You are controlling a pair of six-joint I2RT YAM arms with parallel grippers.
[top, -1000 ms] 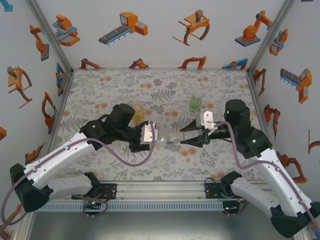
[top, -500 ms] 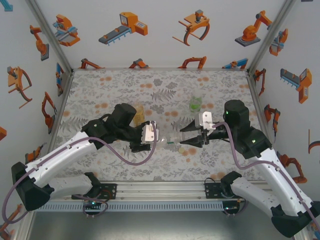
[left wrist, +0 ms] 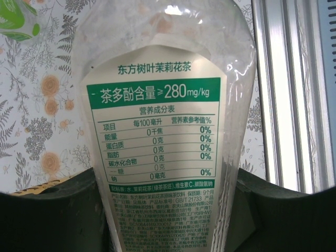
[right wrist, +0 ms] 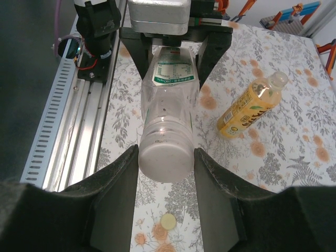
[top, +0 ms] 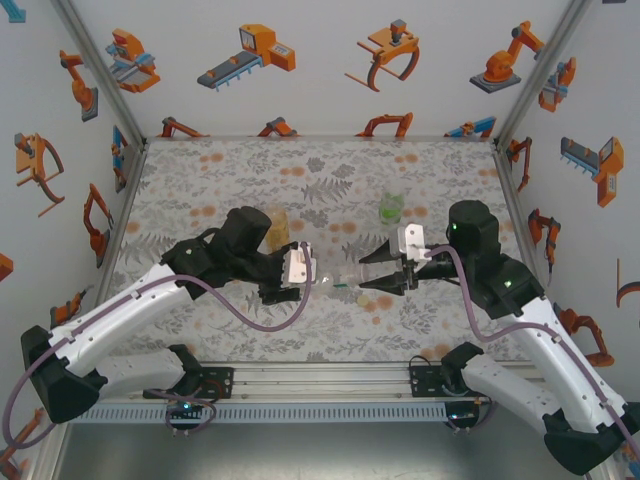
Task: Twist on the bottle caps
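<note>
The slim colourless bottle hangs slanted above the table between both arms. My left gripper is shut on its labelled body. My right gripper is shut on the white cap, which sits on the bottle's neck, a finger pressed against each side. The left gripper shows at the bottle's far end in the right wrist view. A pale yellow cap lies on the table below the held cap. The yellow-orange bottle stands upright without a cap. The green-tinted bottle stands behind my right gripper.
The aluminium rail runs along the table's near edge. The yellow-orange bottle stands behind the left arm's wrist. Printed walls close in the table at the left, right and back.
</note>
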